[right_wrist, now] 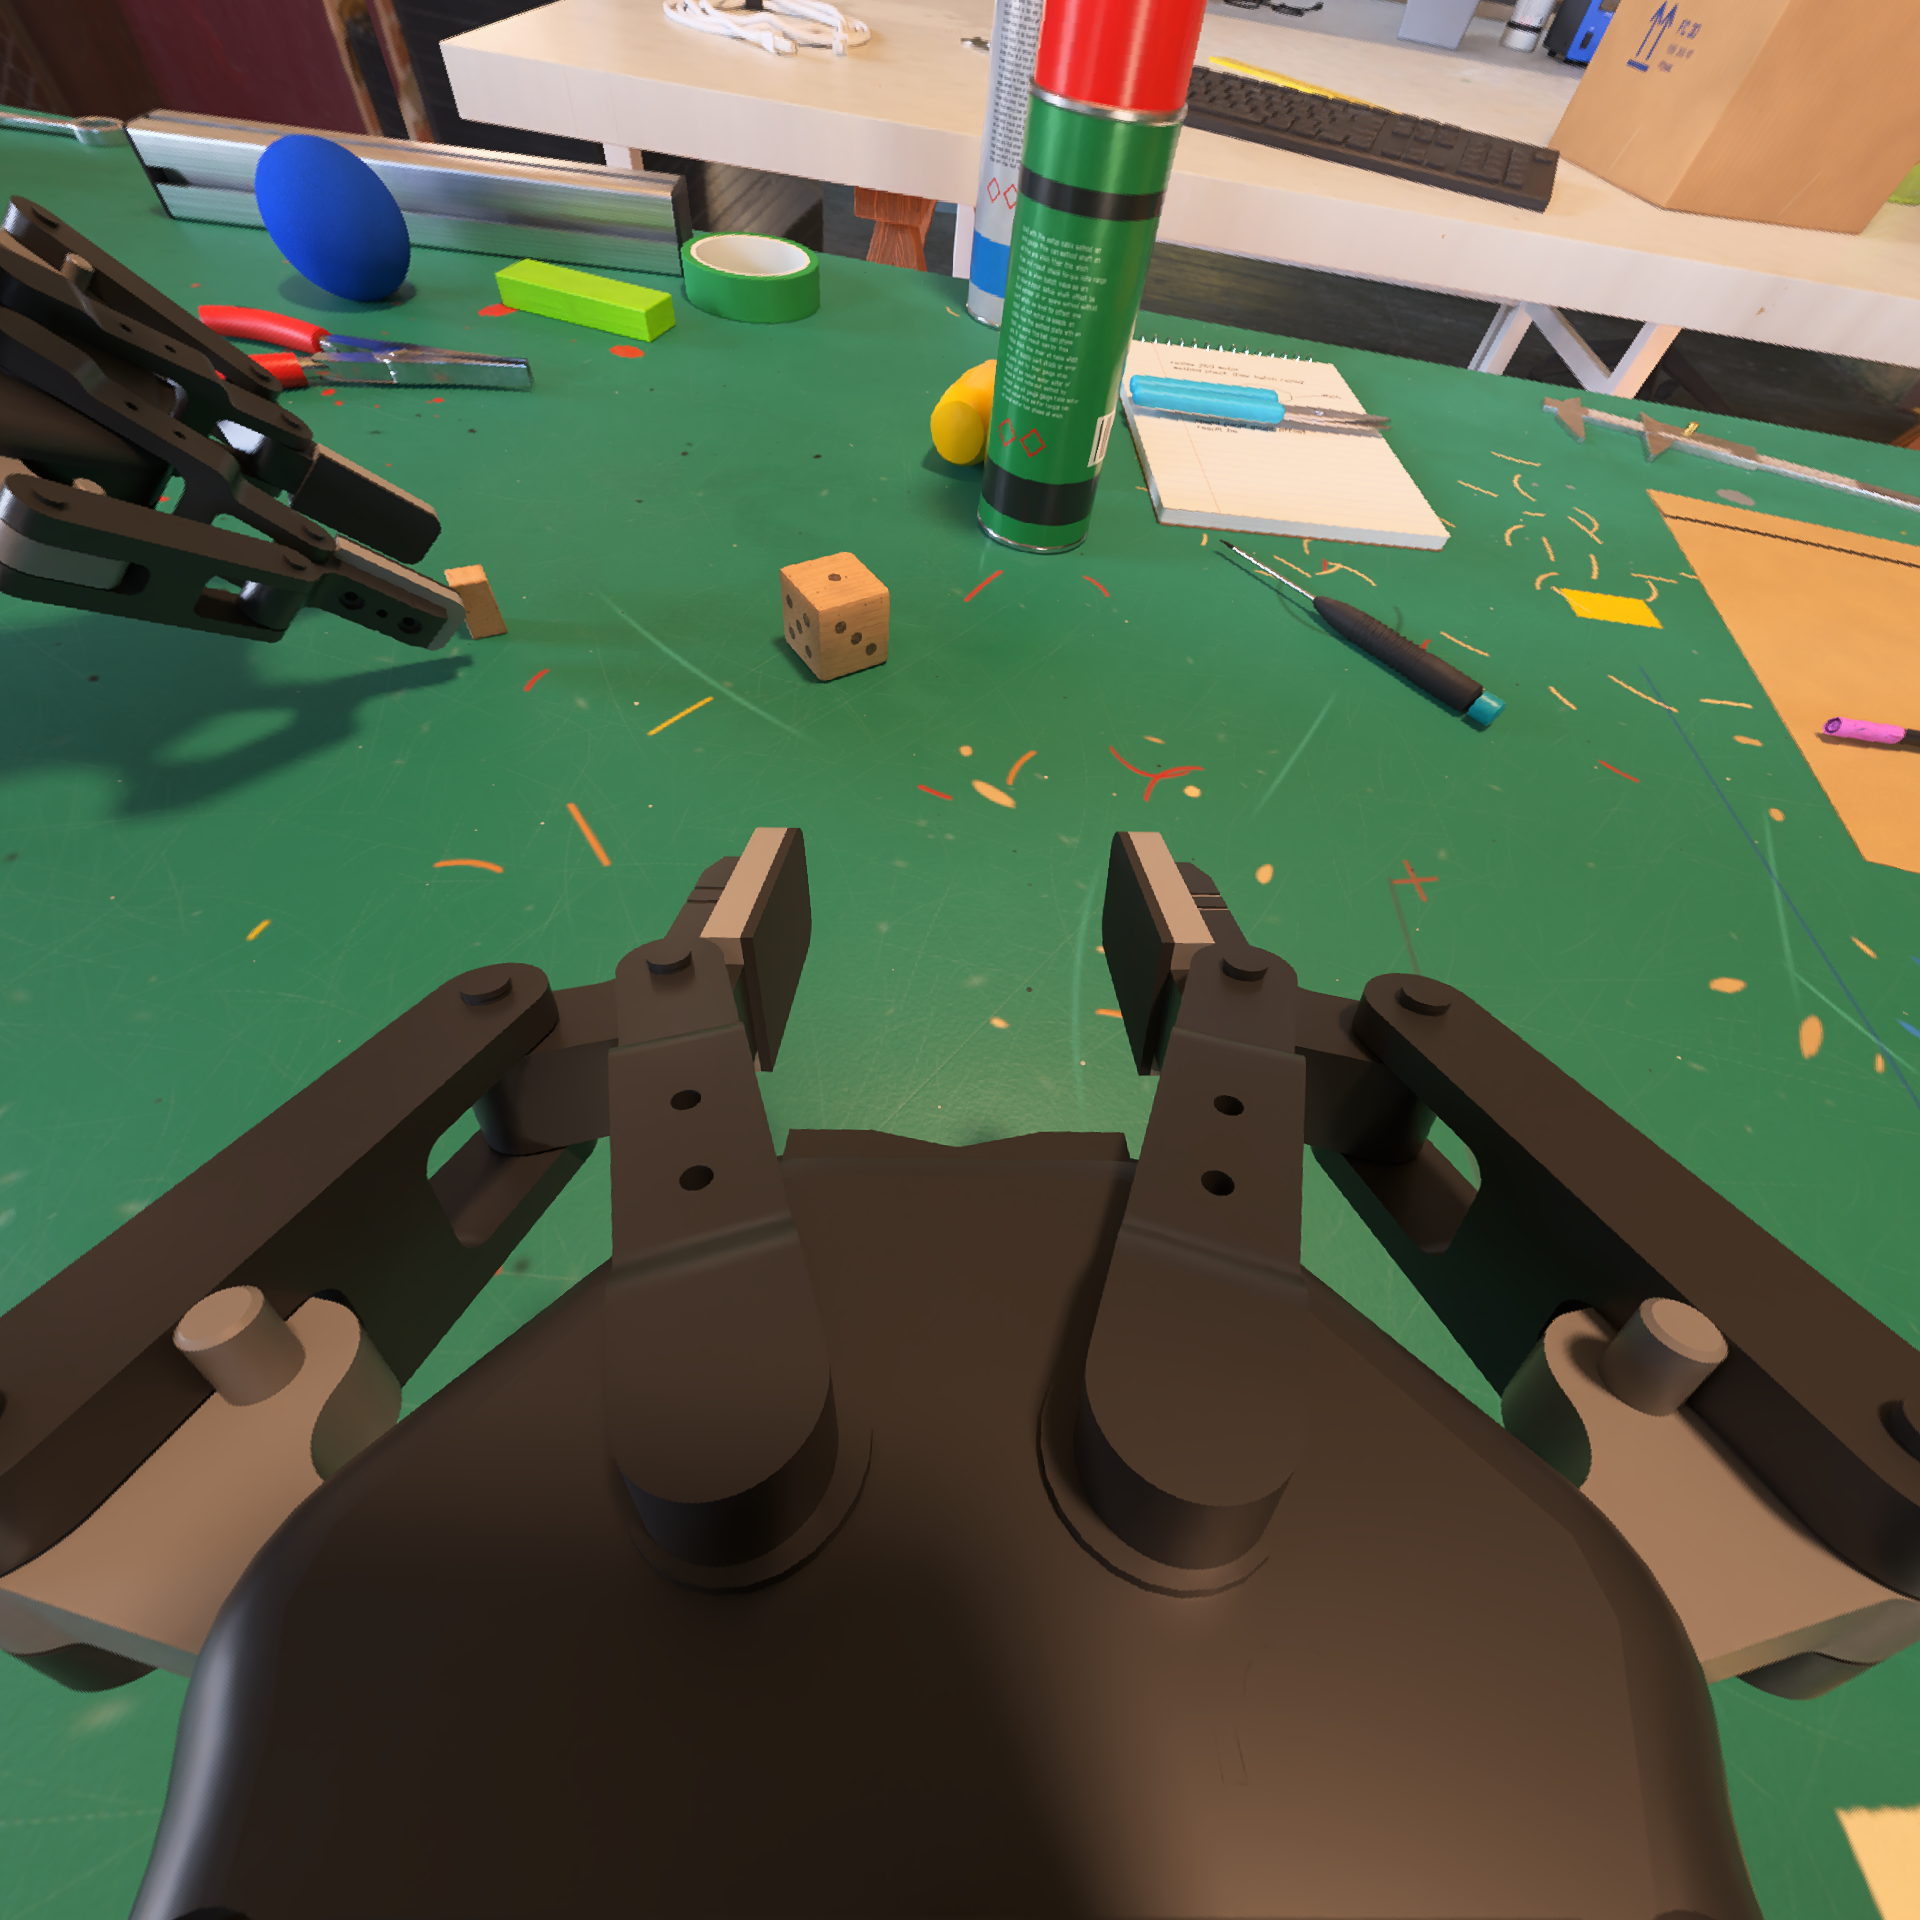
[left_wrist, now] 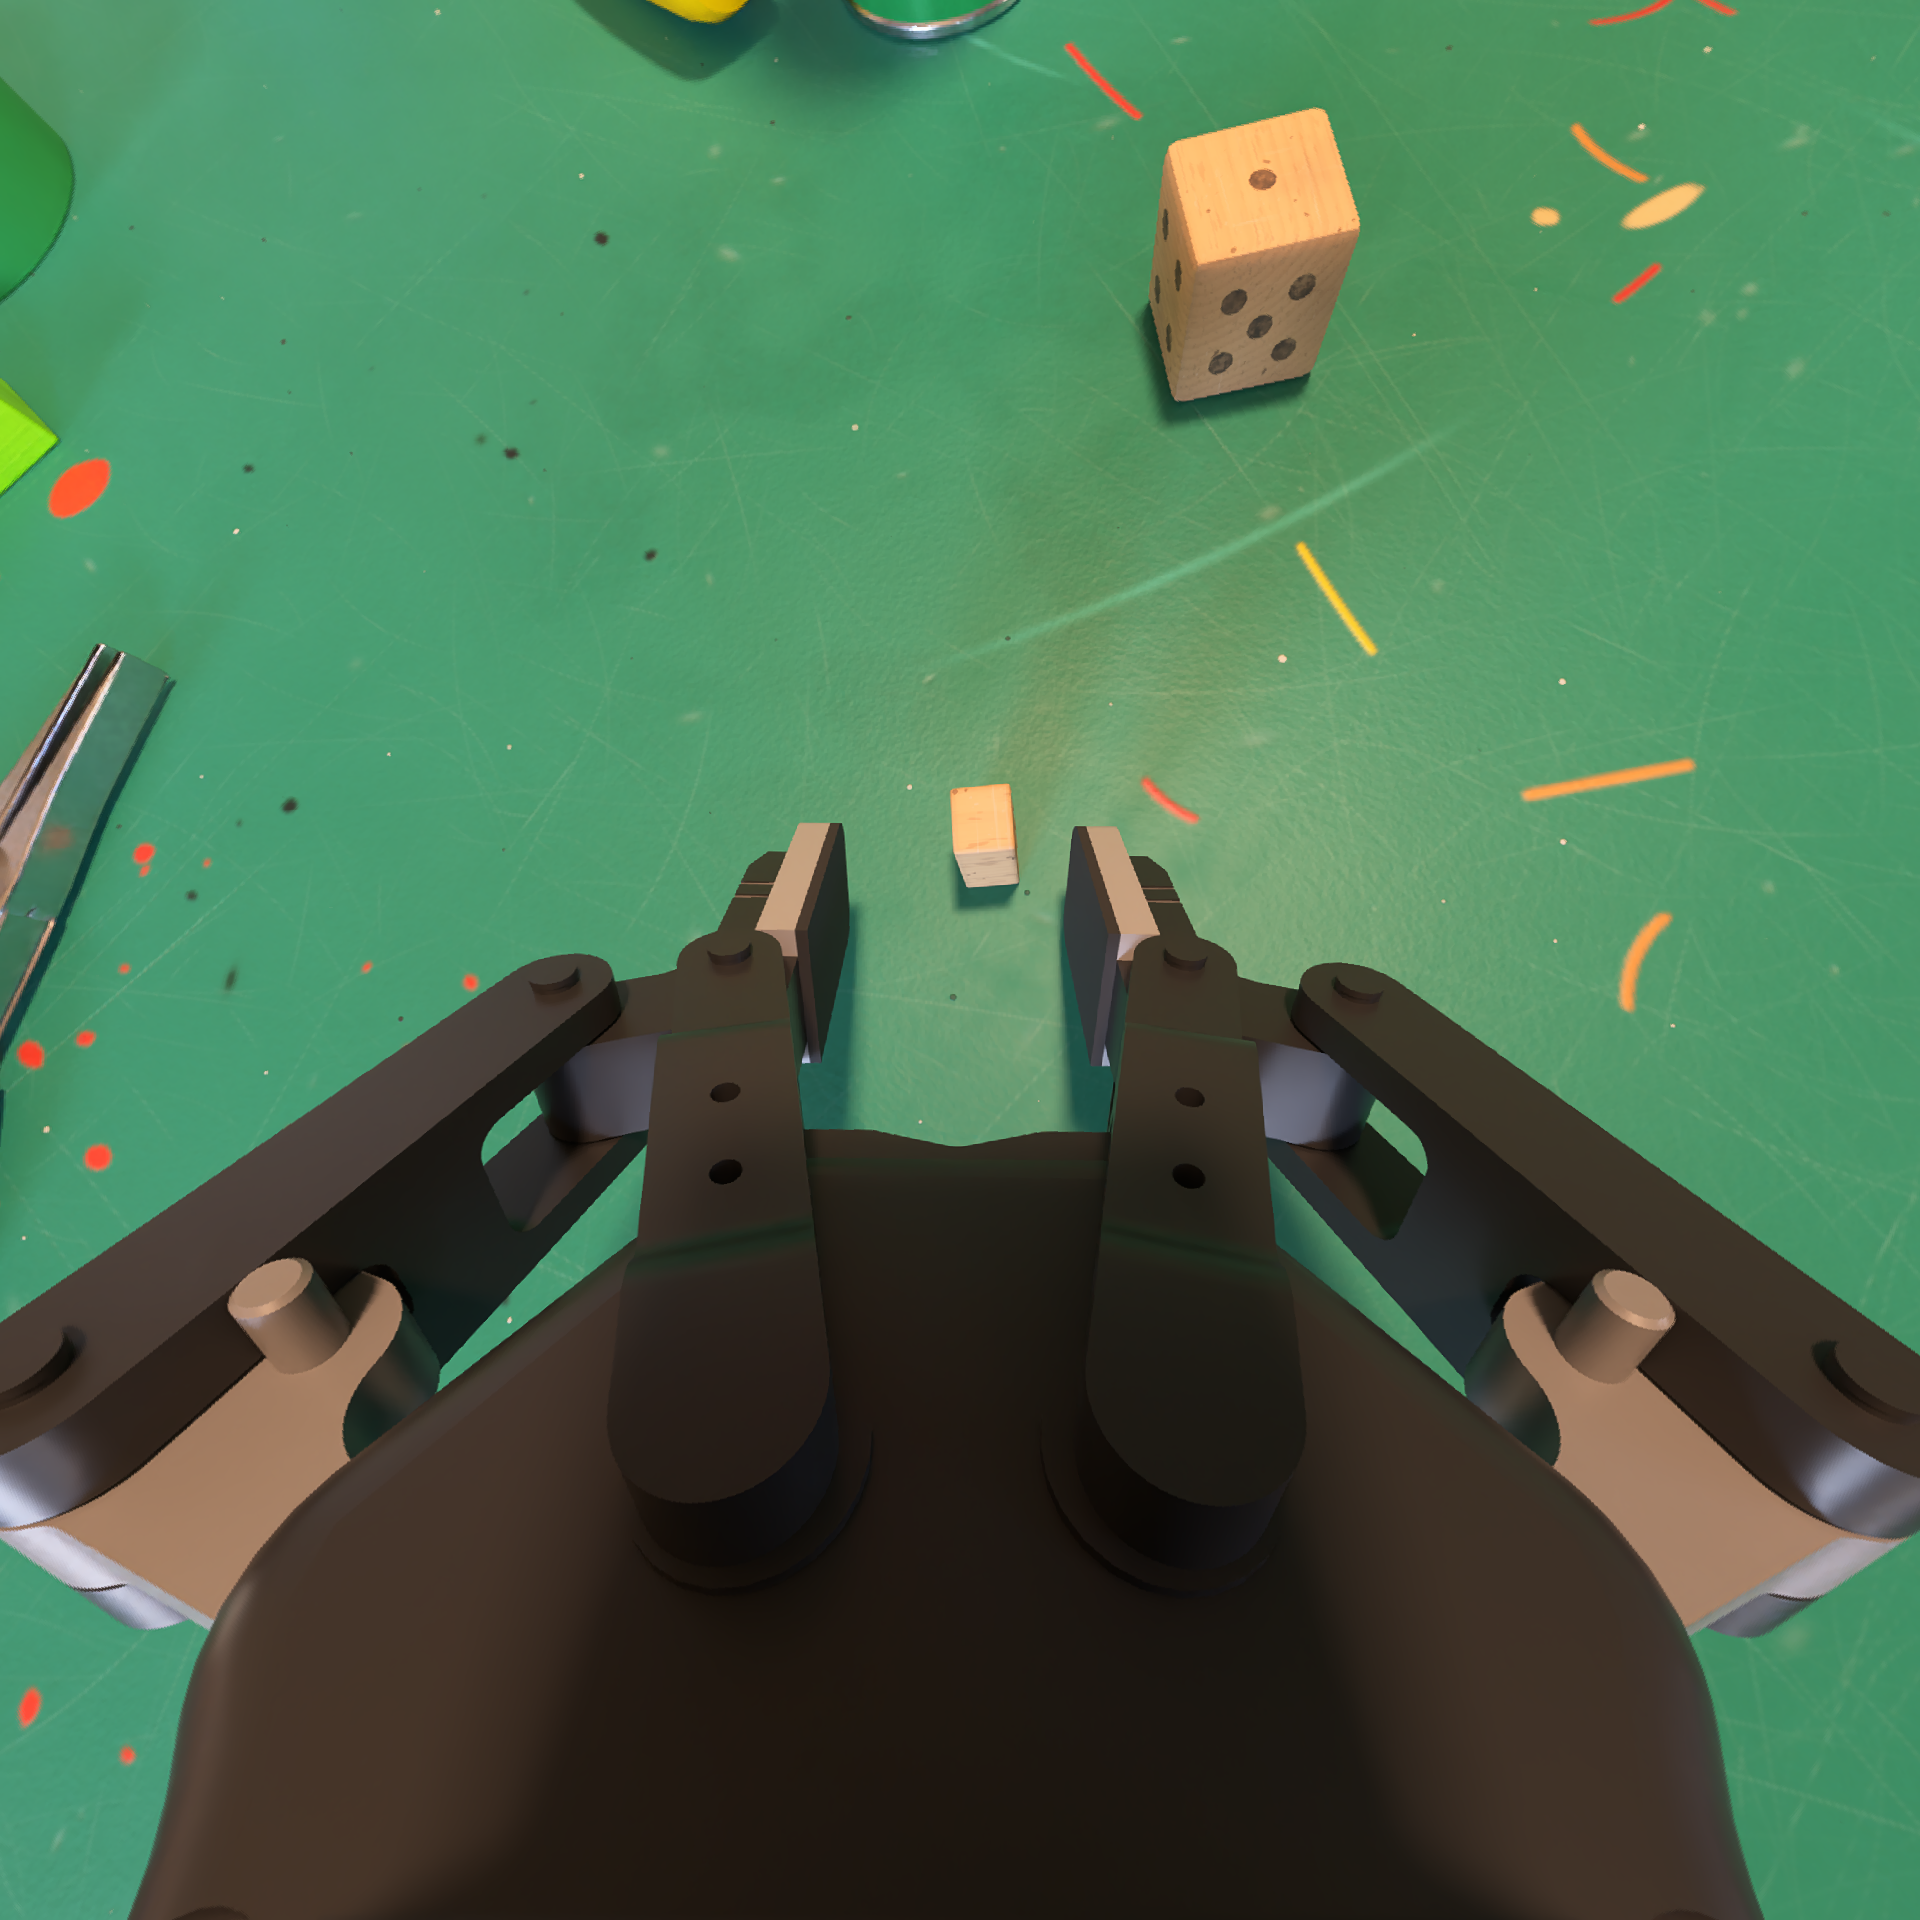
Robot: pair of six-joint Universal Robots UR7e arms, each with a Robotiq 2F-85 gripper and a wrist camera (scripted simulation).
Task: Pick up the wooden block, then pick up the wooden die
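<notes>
A small wooden block (left_wrist: 983, 834) stands on the green mat just ahead of my left gripper (left_wrist: 956, 862), in line with the gap between its open fingers. It also shows in the right wrist view (right_wrist: 478, 598), right at the left gripper's (right_wrist: 436, 582) fingertips. The wooden die (left_wrist: 1252, 255) with black pips sits farther ahead and to the right; in the right wrist view the die (right_wrist: 836, 615) lies ahead of my right gripper (right_wrist: 956, 883), which is open and empty above the mat.
A green spray can with a red cap (right_wrist: 1081, 301), a yellow object (right_wrist: 961, 414), a notepad (right_wrist: 1278, 457), a screwdriver (right_wrist: 1382, 639), red-handled pliers (right_wrist: 353, 353), a lime block (right_wrist: 584, 298), a green tape roll (right_wrist: 750, 272) and a blue egg shape (right_wrist: 330, 216) lie around.
</notes>
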